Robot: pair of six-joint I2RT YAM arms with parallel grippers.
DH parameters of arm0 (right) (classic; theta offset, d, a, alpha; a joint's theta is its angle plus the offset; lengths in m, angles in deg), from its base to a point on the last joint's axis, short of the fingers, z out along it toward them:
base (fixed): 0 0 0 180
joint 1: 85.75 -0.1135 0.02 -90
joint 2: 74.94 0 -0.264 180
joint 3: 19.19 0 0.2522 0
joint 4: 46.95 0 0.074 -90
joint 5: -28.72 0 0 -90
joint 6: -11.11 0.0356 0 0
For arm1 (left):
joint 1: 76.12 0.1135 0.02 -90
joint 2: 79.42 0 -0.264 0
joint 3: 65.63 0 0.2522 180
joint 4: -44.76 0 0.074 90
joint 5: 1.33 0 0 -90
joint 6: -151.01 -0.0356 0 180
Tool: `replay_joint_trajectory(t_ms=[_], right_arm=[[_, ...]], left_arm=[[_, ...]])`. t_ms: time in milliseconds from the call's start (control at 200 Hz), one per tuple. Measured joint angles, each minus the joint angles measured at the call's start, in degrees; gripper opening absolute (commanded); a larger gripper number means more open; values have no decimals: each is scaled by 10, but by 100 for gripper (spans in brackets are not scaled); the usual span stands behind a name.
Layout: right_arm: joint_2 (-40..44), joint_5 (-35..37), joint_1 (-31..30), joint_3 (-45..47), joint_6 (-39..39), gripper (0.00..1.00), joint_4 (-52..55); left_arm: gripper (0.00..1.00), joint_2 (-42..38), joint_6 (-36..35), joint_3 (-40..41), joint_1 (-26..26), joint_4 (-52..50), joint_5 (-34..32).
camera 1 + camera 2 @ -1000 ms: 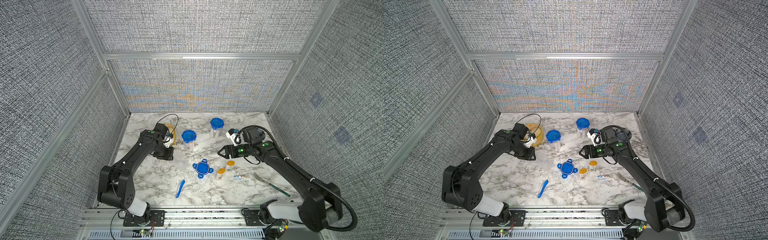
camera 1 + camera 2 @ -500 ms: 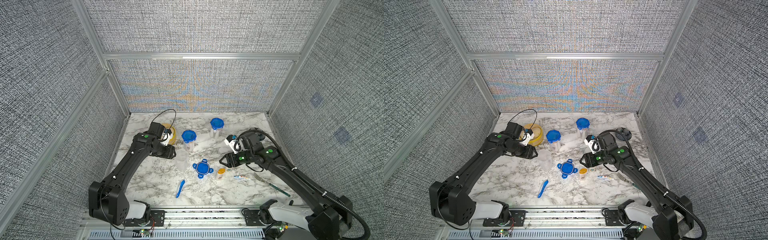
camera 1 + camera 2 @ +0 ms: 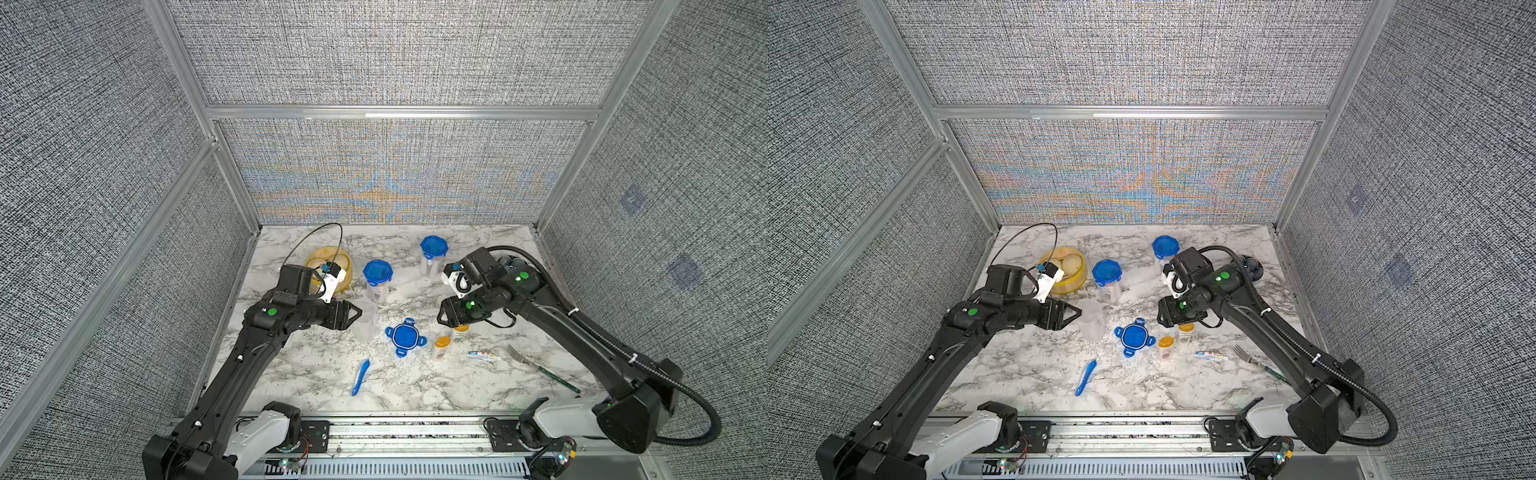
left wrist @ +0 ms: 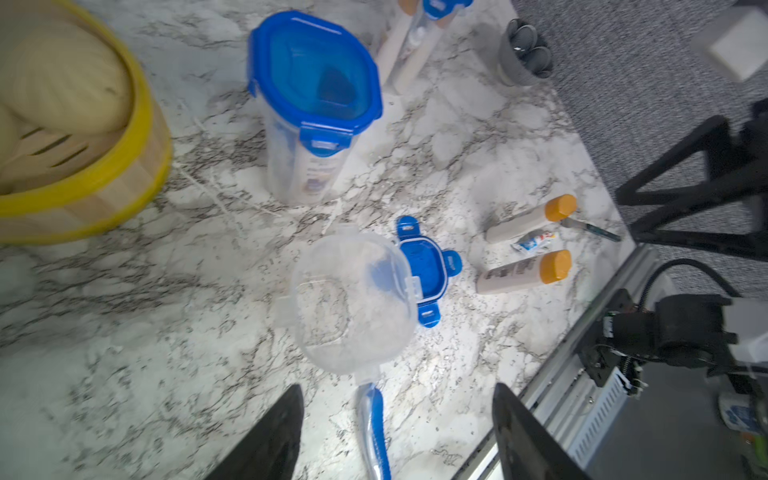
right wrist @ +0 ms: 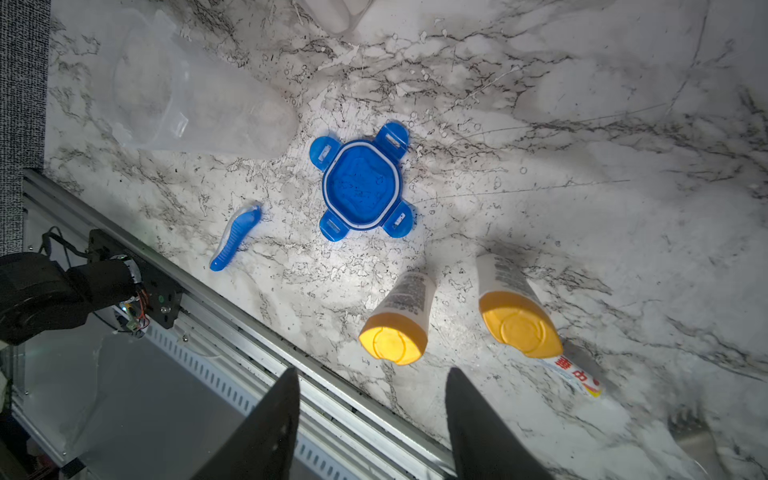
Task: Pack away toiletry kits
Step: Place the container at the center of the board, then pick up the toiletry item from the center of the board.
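Note:
An open clear tub [image 3: 365,322] [image 4: 353,299] stands lidless at mid-table, with its blue four-tab lid [image 3: 405,336] [image 5: 361,183] lying flat beside it. My left gripper [image 3: 353,313] [image 4: 397,390] hangs open just left of the tub, holding nothing. Two white bottles with orange caps [image 3: 441,347] [image 3: 460,332] stand right of the lid. A toothpaste tube [image 3: 482,355] [image 5: 573,374] lies beyond them. My right gripper [image 3: 442,318] [image 5: 372,374] hovers open above the bottles [image 5: 395,320] [image 5: 515,311], empty. A blue toothbrush [image 3: 360,377] [image 4: 374,424] lies near the front edge.
Two closed tubs with blue lids [image 3: 377,280] [image 3: 433,255] stand behind. A yellow steamer with buns [image 3: 330,266] sits at the back left. A dark bowl [image 3: 1252,266] shows behind my right arm. A fork [image 3: 540,368] lies at the front right, near the metal rail [image 3: 415,419].
My left arm has risen higher and now points at the open tub with wider jaws. My right gripper has come forward over the bottles and its jaws have narrowed.

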Motion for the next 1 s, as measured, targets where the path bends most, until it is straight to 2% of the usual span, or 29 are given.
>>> replay_joint_trajectory(t_ms=[125, 310, 1001], right_arm=[[21, -9, -9, 14, 41, 57, 47], [3, -2, -35, 28, 78, 63, 76], [-97, 85, -88, 45, 107, 71, -11]], left_arm=[[71, 0, 23, 15, -2, 36, 54], [70, -2, 37, 18, -3, 62, 89], [68, 4, 49, 29, -3, 71, 85]])
